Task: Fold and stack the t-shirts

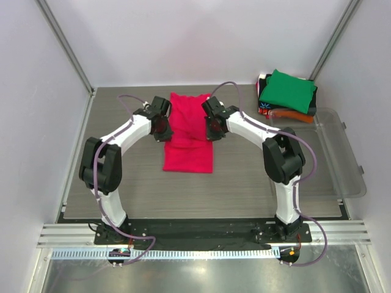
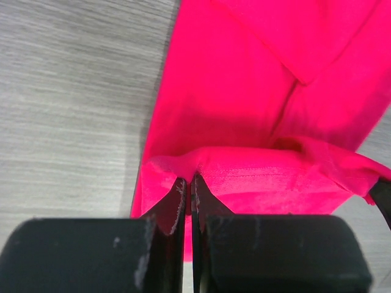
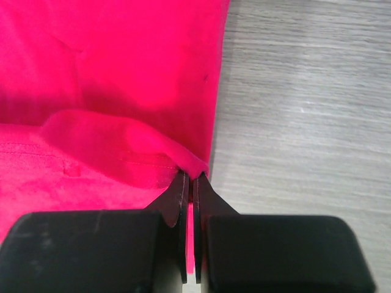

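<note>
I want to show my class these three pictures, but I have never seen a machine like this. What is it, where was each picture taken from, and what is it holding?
It is a robot with two jointed arms bolted to the near edge of a grey table. The wide picture comes from a fixed camera above and behind the arms. The two close-ups come from a small camera on each wrist, looking along that arm's own two fingers. A crimson-pink t-shirt, folded into a long strip, lies in the middle. The left gripper and the right gripper are each shut on one side edge of it. In the far right corner, a folded green t-shirt tops a small pile, beside a clear plastic bin.
</note>
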